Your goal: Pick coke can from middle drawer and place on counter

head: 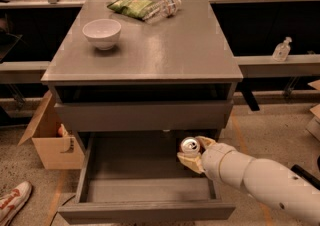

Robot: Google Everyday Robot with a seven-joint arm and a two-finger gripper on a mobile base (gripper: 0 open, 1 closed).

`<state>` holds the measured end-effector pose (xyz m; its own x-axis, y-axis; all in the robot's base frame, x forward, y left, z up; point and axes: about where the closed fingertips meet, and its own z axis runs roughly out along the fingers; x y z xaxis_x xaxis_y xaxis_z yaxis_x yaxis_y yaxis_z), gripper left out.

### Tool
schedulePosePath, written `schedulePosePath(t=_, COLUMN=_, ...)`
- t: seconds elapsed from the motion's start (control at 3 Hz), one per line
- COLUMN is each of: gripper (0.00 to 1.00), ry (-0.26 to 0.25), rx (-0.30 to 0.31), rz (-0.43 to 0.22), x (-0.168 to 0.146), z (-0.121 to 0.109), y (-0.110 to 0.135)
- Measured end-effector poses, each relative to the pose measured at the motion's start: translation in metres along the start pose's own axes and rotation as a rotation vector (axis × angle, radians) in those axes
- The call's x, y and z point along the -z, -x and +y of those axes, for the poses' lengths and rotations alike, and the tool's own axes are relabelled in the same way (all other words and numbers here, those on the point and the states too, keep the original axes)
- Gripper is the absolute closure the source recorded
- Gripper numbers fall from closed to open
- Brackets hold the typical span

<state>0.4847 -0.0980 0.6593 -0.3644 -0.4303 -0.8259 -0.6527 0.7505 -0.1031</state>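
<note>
Hand (196,153) comes in from the right on the white arm, pale fingers pinching the coke can (189,145) btwn them. The can sits at the hand's left tip, silver top up, inside the pulled-out middle drawer (145,190), right-rear part; can't tell if it's off the floor. Above, the counter (165,50) carries a white bowl (102,33) front-left, w/ a green bag (131,6) & a water bottle (162,8) touching at the back. Cardboard box (50,140) stands left of the cabinet.

Counter (165,55) w/ bowl (101,33), snack bag (131,6), btl (162,9)
</note>
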Motion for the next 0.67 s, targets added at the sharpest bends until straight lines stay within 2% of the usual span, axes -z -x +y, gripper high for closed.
schedulePosePath(t=0.33, gripper=1.0, ry=-0.029, rx=-0.015, rz=-0.003, x=0.011, z=-0.0082, y=-0.0048)
schedulePosePath(t=0.67, gripper=1.0, ry=-0.028, rx=-0.015, rz=-0.003, x=0.011, z=-0.0082, y=-0.0048)
